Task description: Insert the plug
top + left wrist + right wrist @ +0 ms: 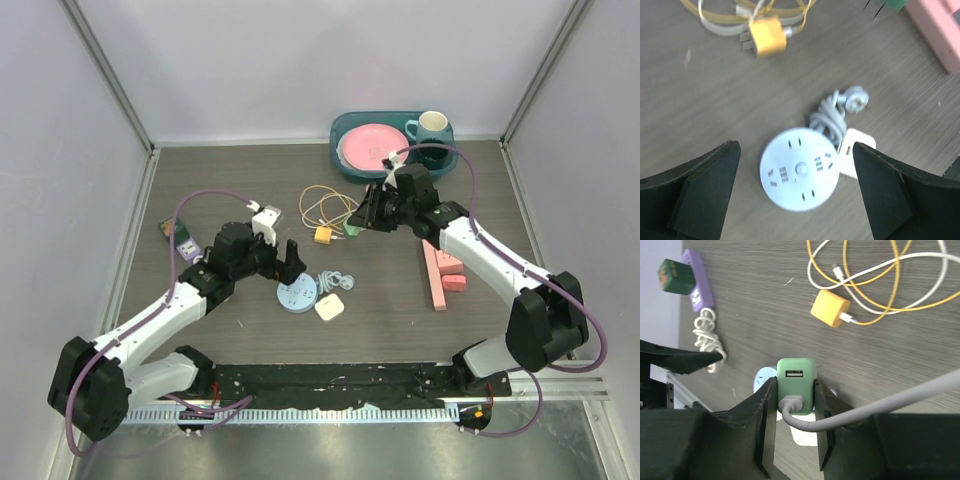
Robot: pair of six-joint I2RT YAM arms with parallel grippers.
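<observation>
A round white power strip [297,295] lies on the table, also in the left wrist view [799,170], with its coiled white cord [832,117] and a white square adapter [329,309] beside it. My left gripper [796,187] is open above the strip, one finger on each side, touching nothing. My right gripper [793,405] is shut on a green USB charger plug [796,384] with a white cable plugged in, held above the table right of centre [352,229]. Part of the strip shows below the plug [761,377].
A yellow charger [323,235] with yellow and white cables lies mid-table. A purple strip with a green cube [178,235] is at the left. Pink blocks [440,272] lie right. A teal tray [345,128] with a pink plate and a mug [431,130] is at the back.
</observation>
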